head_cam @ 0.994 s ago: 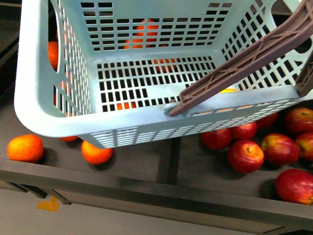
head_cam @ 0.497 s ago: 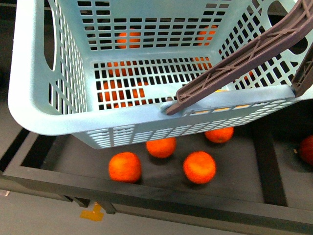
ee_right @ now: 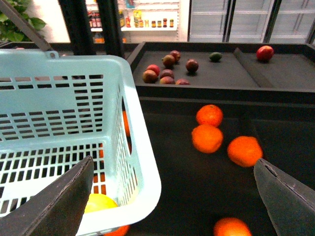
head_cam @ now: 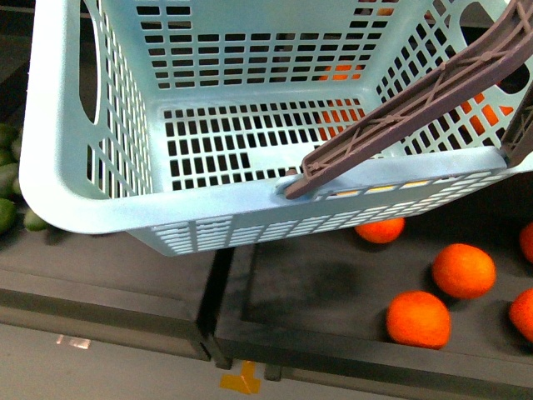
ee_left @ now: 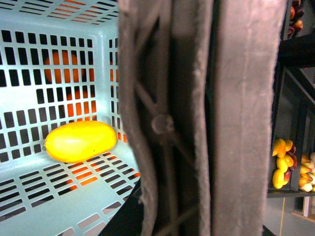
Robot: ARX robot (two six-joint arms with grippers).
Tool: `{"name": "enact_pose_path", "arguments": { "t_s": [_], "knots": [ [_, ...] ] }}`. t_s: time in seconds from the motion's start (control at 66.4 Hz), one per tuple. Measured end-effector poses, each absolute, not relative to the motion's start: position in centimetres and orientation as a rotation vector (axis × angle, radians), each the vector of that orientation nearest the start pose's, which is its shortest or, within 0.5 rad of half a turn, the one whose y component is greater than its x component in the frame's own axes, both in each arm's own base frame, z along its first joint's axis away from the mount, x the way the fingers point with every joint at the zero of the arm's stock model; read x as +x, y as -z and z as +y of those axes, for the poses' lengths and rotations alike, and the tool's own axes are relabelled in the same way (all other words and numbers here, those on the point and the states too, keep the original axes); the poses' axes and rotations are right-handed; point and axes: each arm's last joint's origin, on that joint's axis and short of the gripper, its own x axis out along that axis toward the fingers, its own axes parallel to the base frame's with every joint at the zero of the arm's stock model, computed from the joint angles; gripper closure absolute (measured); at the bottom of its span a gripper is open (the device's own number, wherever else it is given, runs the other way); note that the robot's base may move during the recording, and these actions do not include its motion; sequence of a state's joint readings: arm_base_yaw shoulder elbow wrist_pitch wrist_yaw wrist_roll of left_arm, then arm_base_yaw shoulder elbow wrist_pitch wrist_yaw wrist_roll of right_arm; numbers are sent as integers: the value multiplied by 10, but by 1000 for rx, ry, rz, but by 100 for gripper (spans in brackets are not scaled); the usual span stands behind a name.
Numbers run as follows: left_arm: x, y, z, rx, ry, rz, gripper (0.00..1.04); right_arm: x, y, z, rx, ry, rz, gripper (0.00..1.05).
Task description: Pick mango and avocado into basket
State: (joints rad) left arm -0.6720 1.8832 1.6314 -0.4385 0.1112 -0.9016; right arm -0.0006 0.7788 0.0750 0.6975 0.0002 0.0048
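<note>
The light blue basket hangs in the air and fills the front view; its brown handle crosses its right side. My left gripper is shut on that handle, which hides its jaws. The yellow mango lies on the basket floor; it also shows over the rim in the right wrist view. Green rounded fruits that look like avocados lie in a bin at the far left, cut by the frame edge. My right gripper is open and empty over the orange bin, beside the basket's corner.
Oranges lie in a dark bin below and right of the basket; they also show in the right wrist view. A dark divider separates this bin from the left one. A farther bin holds reddish fruits and one green fruit.
The basket keeps its place in view while the bins beneath slide right: apples, then oranges, now oranges at right and green fruits at left. I have moved left along the bins.
</note>
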Motion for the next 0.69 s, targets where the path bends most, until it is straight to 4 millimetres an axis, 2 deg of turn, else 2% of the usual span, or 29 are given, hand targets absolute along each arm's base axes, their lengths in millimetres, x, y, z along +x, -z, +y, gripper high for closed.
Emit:
{"name": "enact_pose_path", "arguments": {
  "t_s": [0.693],
  "knots": [
    [333, -290, -269, -624, 387, 953, 91, 154, -175, 0, 5, 0, 7, 9]
  ]
}}
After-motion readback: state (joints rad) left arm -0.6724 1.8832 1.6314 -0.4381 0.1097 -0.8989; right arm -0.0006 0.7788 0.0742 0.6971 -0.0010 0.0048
